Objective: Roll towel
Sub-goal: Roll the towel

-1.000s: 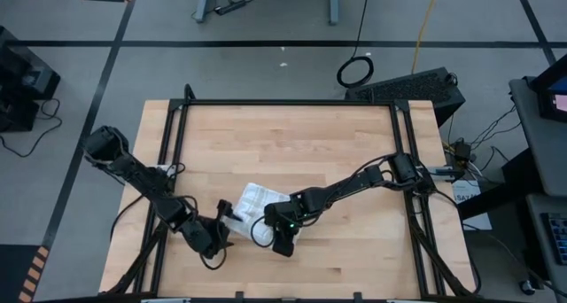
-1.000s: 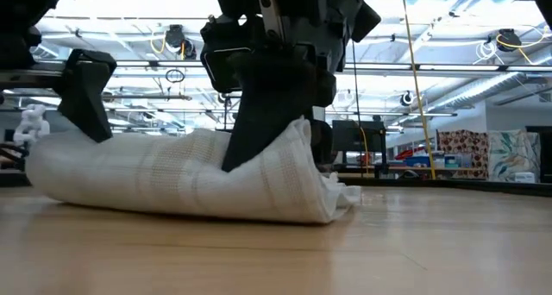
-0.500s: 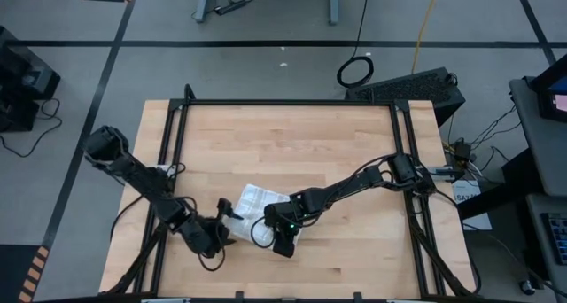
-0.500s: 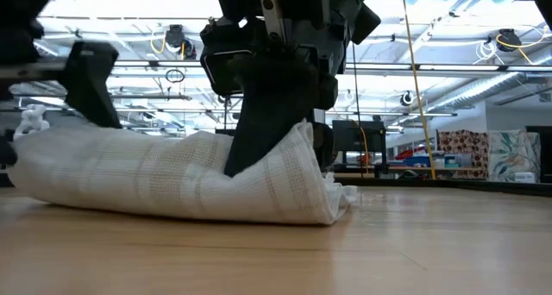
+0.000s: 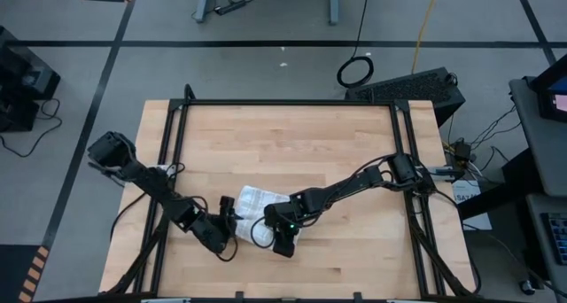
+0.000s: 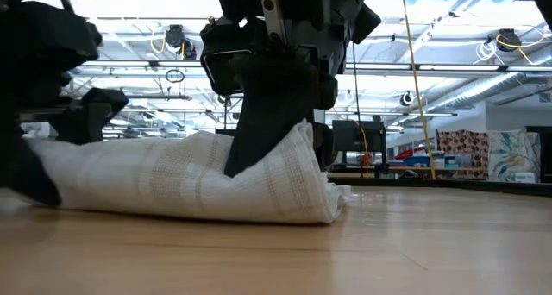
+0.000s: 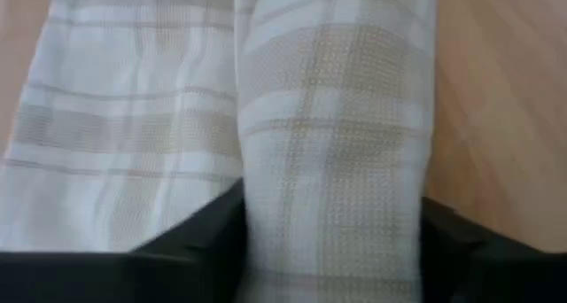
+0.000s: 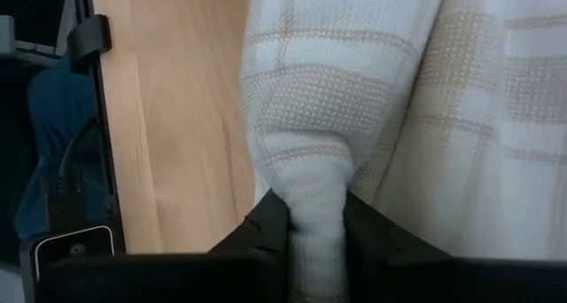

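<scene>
Towel (image 5: 254,211) lies partly rolled near the front edge of the table (image 5: 292,135), soft, light and floppy, so it slumps wherever you let go. Left gripper (image 5: 229,236) sits at the towel's left end, fingers straddling the roll, parted and not yet pinching. Take hold at the roll's ends. Right gripper (image 5: 282,241) at the towel's right end is clamped tight on a bunched fold. Nothing else on the table near the towel blocks you; only the two arms crowd each other.
</scene>
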